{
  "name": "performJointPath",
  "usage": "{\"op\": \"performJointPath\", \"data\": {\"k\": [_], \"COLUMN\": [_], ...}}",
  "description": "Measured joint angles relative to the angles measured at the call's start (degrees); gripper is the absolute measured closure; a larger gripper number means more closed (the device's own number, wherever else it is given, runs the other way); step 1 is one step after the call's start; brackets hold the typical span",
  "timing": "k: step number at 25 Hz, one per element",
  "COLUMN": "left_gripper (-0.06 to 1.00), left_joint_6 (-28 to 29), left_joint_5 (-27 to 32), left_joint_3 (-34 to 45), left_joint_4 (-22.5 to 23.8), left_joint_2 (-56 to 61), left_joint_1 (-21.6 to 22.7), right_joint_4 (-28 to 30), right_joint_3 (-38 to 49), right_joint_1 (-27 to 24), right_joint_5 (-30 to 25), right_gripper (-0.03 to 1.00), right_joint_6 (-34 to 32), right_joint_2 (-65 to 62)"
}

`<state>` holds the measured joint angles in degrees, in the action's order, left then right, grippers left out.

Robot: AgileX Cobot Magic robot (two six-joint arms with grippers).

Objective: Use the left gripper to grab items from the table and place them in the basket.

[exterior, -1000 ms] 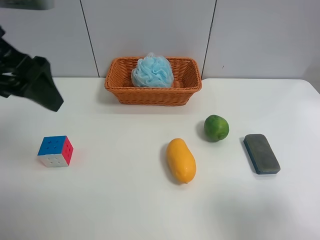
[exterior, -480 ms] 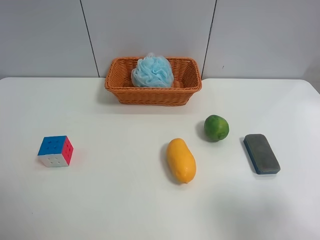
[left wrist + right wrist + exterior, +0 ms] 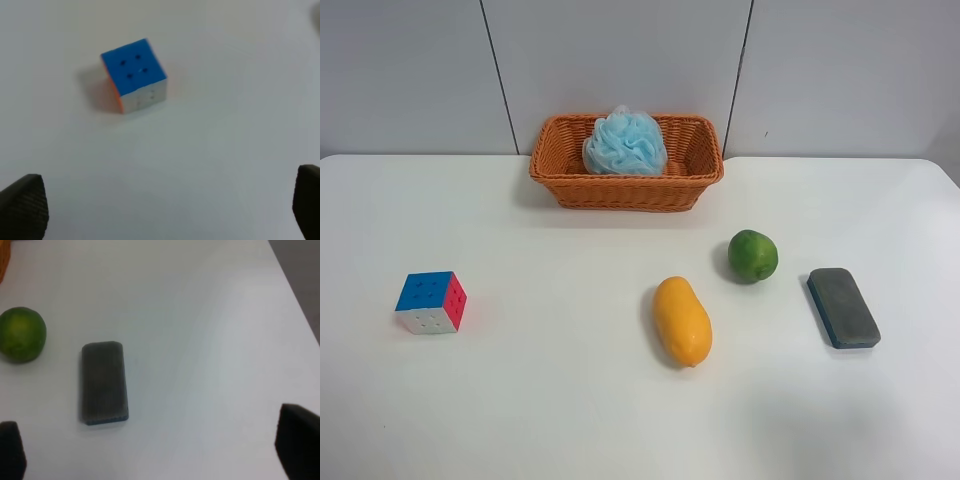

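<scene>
Left wrist view: left gripper (image 3: 165, 215) hangs above the counter (image 3: 225, 125), fingers (image 3: 25, 210) wide apart, only the two dark tips showing at the frame's corners, nothing between them; the puzzle cube (image 3: 134, 75) sits on bare counter ahead of the tips, blue face up, clear of both. Right wrist view: right gripper (image 3: 155, 452) likewise above the counter, fingers (image 3: 297, 442) spread wide and empty; the grey-blue block (image 3: 104, 382) lies flat ahead of them with the lime (image 3: 21, 335) just beside it, not touching. Neither arm shows in the exterior high view, so arm pose beyond the fingertips cannot be told. Exterior high view: basket (image 3: 695, 170) stands at the far edge of the counter against the wall, upright, and holds one thing, the light-blue bath pouf (image 3: 625, 142), sitting in the basket's middle and rising above its rim. All other items are outside the basket on the counter: mango (image 3: 681, 320) well in front of the basket, lime (image 3: 752, 255) between the basket and the block, near the mango's far end, block (image 3: 842, 306) beyond the lime away from the basket, puzzle cube (image 3: 430, 301) well apart from the basket on the other side from the block.
</scene>
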<state>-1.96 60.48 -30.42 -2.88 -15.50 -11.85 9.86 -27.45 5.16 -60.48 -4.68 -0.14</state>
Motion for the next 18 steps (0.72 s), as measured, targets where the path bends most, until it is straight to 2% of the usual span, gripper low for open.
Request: {"op": "performJointPath", "data": {"k": [5, 9, 18], "left_gripper": [-0.03, -0.03, -0.03], "left_joint_6": [-2.64, -2.93, -3.56], "left_joint_5": [1.09, 1.18, 1.4], "left_joint_3": [0.08, 0.08, 0.14], "left_joint_4": [-1.08, -2.16, -2.57], "left_joint_2": [6.28, 11.38, 15.81], "left_joint_1": [8.49, 12.81, 14.61], "right_joint_4": [0.0, 0.0, 0.0], "right_joint_3": [0.0, 0.0, 0.0], "right_joint_1": [0.0, 0.0, 0.0], "right_joint_5": [0.0, 0.0, 0.0], "right_gripper": [-0.02, -0.02, -0.02], "right_joint_6": [0.0, 0.0, 0.0], "right_joint_2": [0.0, 0.0, 0.0]}}
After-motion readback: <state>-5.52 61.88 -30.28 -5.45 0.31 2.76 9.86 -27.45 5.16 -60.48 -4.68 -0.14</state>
